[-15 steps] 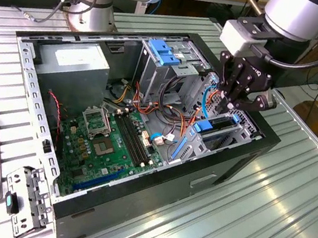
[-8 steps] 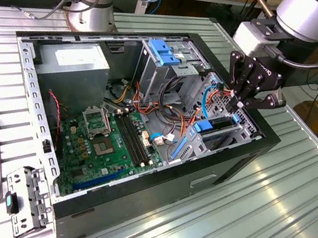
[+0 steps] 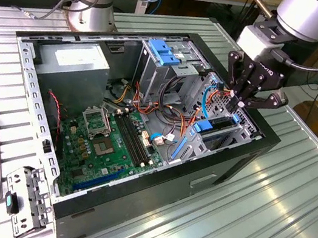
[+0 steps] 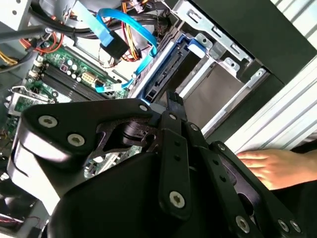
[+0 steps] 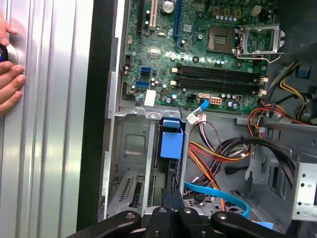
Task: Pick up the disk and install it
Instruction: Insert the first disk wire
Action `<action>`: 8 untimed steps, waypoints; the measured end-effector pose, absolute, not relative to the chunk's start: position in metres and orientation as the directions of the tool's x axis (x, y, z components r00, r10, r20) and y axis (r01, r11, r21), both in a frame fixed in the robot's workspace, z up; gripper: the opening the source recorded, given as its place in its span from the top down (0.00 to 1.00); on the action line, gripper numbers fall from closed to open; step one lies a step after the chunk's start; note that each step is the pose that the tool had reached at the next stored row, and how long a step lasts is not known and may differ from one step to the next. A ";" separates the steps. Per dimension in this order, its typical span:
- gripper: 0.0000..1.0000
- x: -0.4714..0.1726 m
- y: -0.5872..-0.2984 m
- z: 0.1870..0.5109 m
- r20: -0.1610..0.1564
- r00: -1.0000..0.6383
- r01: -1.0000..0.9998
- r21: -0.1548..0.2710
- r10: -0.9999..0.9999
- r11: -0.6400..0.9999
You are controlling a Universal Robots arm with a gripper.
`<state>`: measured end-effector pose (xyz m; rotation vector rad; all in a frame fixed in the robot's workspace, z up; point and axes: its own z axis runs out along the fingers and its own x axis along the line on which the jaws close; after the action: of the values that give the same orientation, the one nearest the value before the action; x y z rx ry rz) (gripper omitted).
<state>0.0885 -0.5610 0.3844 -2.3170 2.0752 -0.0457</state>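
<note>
Disk (image 3: 218,126) stands on edge in the drive bay (image 3: 244,133), at three o'clock of the open case (image 3: 244,162) in the exterior view. Its blue rail end faces up and its long sides are hemmed in by the bay's metal walls. The first wrist view shows the disk (image 5: 171,141) in a narrow slot, with an unfilled grey compartment of the bay just beside it.

The gripper (image 3: 240,104) hangs at one o'clock of the disk, over the bay's rim. In the first wrist view its pads are drawn together with no gap and nothing between them (image 5: 171,198), close above the disk's upper edge. I cannot tell whether they touch it.

A blue data cable (image 3: 212,94) loops just beside the gripper. At nine o'clock of the disk a wire bundle (image 3: 171,118) of orange and red crowds the bay's inner wall, and the motherboard (image 3: 112,141) lies beyond it. The blue tab (image 3: 161,51) on the tall cage is at ten o'clock, well apart.

The case's black wall runs along the bay's outer side. Past it at four o'clock lies the ribbed table (image 3: 264,224), where a person's hand (image 5: 10,84) rests near the wall
</note>
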 end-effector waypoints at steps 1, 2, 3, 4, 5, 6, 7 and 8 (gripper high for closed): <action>0.89 0.090 -0.560 0.385 0.001 0.115 -0.993 -0.042 -0.993 -0.115; 0.89 0.091 -0.558 0.385 0.002 0.116 -0.992 -0.042 -0.993 -0.116; 0.89 0.092 -0.556 0.385 0.003 0.118 -0.992 -0.042 -0.993 -0.118; 0.89 0.093 -0.555 0.384 0.003 0.119 -0.992 -0.042 -0.993 -0.119; 0.89 0.094 -0.554 0.384 0.004 0.121 -0.992 -0.042 -0.993 -0.121; 0.89 0.094 -0.552 0.384 0.005 0.123 -0.992 -0.042 -0.992 -0.123; 0.89 0.095 -0.551 0.384 0.006 0.125 -0.991 -0.042 -0.992 -0.125; 0.89 0.096 -0.550 0.384 0.007 0.127 -0.991 -0.042 -0.992 -0.127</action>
<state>0.0957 -0.5498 0.3841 -2.3381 2.0577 -0.0510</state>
